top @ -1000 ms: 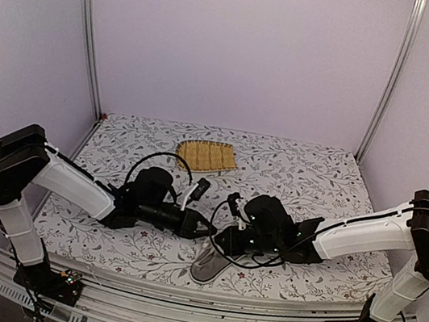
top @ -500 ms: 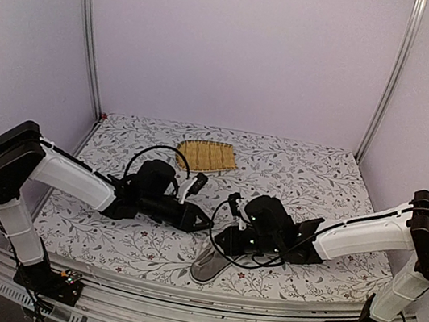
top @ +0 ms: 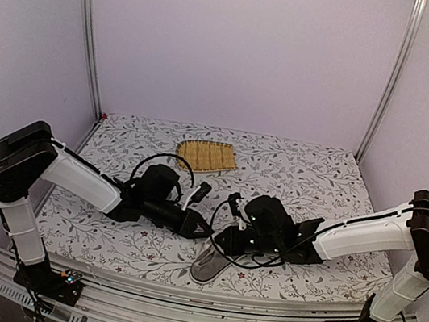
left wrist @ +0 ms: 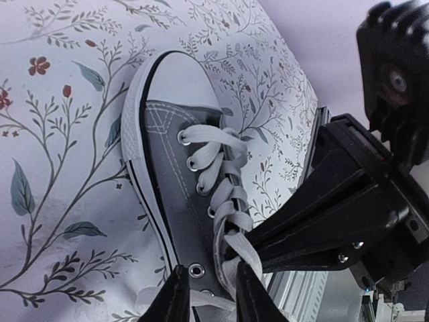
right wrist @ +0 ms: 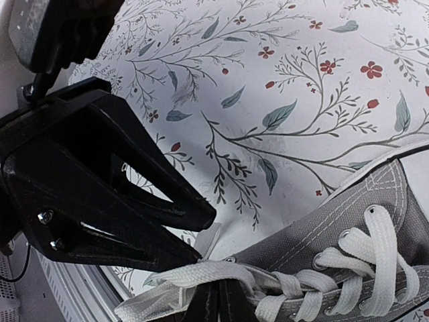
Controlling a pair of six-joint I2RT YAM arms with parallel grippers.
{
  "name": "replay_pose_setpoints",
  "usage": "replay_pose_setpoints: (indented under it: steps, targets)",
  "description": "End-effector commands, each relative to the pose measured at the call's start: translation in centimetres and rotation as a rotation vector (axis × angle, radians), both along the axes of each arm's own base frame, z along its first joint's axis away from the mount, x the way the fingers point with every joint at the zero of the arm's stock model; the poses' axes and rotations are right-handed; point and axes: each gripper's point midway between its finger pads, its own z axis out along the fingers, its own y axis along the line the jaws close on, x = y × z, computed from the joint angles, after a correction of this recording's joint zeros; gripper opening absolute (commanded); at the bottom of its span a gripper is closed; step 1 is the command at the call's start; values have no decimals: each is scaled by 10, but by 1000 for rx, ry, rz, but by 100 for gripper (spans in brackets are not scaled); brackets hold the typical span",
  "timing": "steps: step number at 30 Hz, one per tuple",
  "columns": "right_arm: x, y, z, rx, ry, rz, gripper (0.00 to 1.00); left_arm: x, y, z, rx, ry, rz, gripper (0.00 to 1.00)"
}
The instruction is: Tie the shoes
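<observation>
Your left gripper [left wrist: 209, 295], fingers spread, straddles the top eyelets of the sneaker [left wrist: 164, 168]; your right gripper [right wrist: 213, 303] pinches a lace [right wrist: 188, 274] there, toe pointing away from both

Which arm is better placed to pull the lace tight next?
Probably the right: the right gripper looks shut on the white lace by the top eyelets of the sneaker. The left gripper is open, straddling the lace and gripping nothing.

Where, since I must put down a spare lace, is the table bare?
Bare: the back right corner of the table, right of the mat. Crowded: front centre, where left gripper and right gripper meet at the shoe.
</observation>
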Motion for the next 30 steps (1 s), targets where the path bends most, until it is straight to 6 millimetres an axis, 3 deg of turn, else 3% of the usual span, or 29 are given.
replay_pose_setpoints:
  steps: [1,24,30]
  targets:
    - [1,-6,-5,-20,-6,-22,2,3,-8,11,-66,1,-22,24]
    - [2,-5,-3,-16,-9,-21,2,-14,-16,-1,-115,71,-93,21]
    - [3,-5,1,-10,-19,-23,2,-18,-18,-1,-135,84,-104,6]
